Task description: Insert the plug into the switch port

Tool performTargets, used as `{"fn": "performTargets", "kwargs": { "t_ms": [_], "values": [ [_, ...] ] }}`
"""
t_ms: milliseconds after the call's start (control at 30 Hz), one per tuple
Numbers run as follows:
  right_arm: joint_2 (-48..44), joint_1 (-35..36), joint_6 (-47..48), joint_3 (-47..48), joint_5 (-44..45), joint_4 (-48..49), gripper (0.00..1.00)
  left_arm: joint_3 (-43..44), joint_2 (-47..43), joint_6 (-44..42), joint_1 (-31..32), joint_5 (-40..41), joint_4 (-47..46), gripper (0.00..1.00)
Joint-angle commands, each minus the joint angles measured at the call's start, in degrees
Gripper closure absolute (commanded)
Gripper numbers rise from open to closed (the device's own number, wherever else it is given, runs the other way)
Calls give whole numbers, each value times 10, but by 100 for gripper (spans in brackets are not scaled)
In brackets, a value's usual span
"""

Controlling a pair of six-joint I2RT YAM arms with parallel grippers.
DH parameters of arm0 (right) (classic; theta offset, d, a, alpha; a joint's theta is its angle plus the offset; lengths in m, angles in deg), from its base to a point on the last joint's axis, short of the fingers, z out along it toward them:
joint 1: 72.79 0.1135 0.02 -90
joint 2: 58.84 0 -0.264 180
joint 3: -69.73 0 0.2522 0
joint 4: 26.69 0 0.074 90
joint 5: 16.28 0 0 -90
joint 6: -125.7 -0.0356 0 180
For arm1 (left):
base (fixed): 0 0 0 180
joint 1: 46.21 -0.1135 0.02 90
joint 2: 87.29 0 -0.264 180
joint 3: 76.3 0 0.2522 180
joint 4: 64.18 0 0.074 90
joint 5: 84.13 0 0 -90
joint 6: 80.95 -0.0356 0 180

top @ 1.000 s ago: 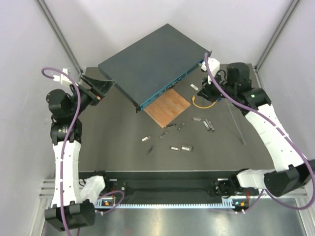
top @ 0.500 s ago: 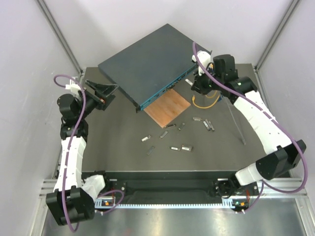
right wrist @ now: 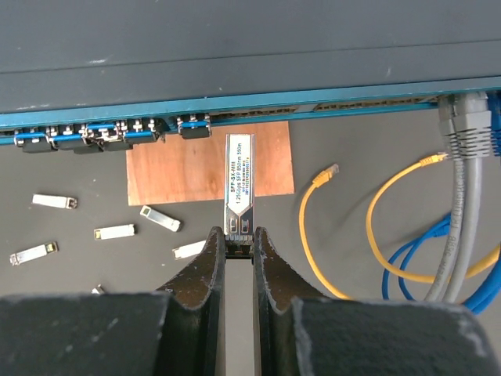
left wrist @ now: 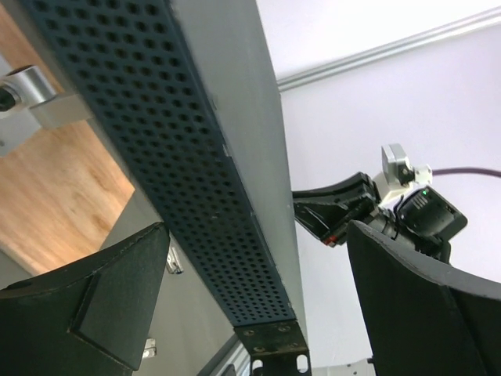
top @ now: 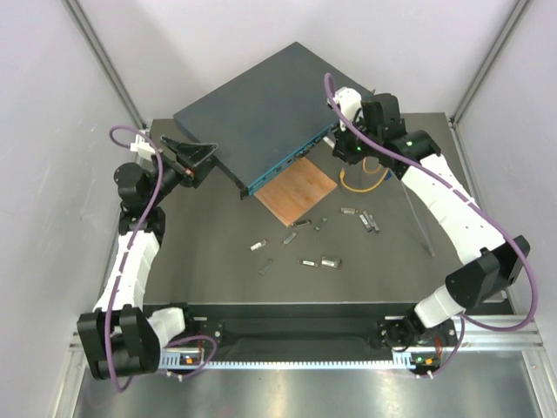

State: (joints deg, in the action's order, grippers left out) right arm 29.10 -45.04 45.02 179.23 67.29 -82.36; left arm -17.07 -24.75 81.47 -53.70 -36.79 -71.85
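The switch point(top: 261, 109) is a flat dark blue-grey box lying diagonally at the back of the table, its teal port face point(right wrist: 258, 110) turned toward the front right. My right gripper point(right wrist: 239, 237) is shut on the plug point(right wrist: 239, 184), a small silver module held a short way in front of the port row, pointing at it. In the top view the right gripper point(top: 342, 144) is by the switch's right end. My left gripper point(top: 193, 161) is open with its fingers either side of the switch's left corner; the perforated side wall point(left wrist: 196, 180) runs between them.
A thin wooden square point(top: 296, 189) lies under the switch's front edge. Several loose silver modules point(top: 322, 259) are scattered on the dark table. Yellow point(right wrist: 313, 211), blue and grey point(right wrist: 462, 157) cables sit at the switch's right end. A thin rod point(top: 418, 218) lies at the right.
My right gripper has moved left along the port face with the plug in it. My left gripper has moved right, up to the switch's left corner.
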Motion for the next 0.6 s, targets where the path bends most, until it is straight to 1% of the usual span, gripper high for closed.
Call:
{"fn": "performTargets", "kwargs": {
  "t_ms": [0, 133, 167, 233, 267, 367, 400, 500, 567],
  "values": [
    [2, 5, -12, 33, 20, 12, 100, 1, -1, 12, 11, -5, -80, 2],
    [6, 5, -16, 40, 18, 15, 100, 0, 6, 11, 19, -6, -88, 7],
    [8, 6, -17, 44, 13, 13, 100, 1, 9, 5, 20, -4, -85, 13],
    [11, 6, -19, 52, 10, 11, 100, 2, 12, -3, 22, 3, -67, 20],
    [11, 6, -19, 54, 7, 10, 100, 3, 14, -8, 22, 4, -64, 30],
    [14, 6, -21, 59, 3, 10, 100, 9, 19, -22, 28, 4, -48, 43],
    [15, 8, -21, 60, 2, 8, 100, 13, 21, -24, 33, 3, -45, 50],
    [20, 8, -22, 59, -2, 5, 100, 19, 21, -30, 39, -1, -42, 59],
    [21, 8, -23, 59, -5, 4, 100, 21, 20, -32, 40, -1, -41, 62]
  ]
}}
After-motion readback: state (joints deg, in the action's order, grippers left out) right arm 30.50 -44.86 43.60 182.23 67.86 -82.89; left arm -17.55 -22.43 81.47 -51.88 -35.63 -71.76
